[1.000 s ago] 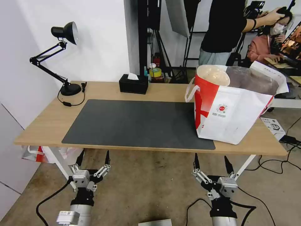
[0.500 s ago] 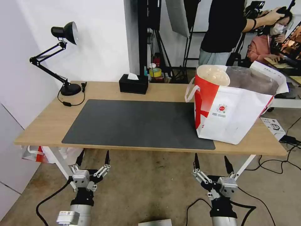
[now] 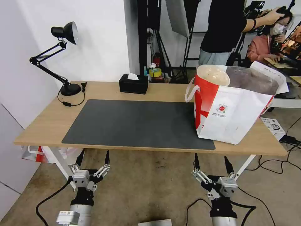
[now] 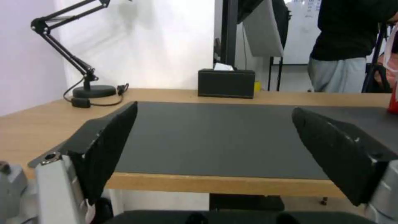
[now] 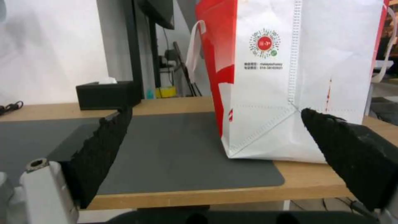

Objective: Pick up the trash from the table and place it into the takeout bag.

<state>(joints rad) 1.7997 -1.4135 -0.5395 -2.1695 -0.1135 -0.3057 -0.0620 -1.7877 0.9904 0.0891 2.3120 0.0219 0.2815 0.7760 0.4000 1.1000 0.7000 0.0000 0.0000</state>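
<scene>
In front of table [image 3: 47,125], both hands spread, empty.

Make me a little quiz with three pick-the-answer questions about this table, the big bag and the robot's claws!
1. Where does the big white-and-red takeout bag stand on the light-wood table?
A. the robot's right end
B. the middle
C. by the lamp

2. What colour is the large flat rectangular mat?
A. red
B. dark grey
C. white

3. How are the left gripper and the right gripper?
A. both open
B. both shut
C. one holding a bowl

Answers: 1 A, it sits on the right end, partly on the mat's corner. 2 B, it looks dark grey in every view. 3 A, both are held in front of the table's front edge with fingers spread, holding nothing.
</scene>
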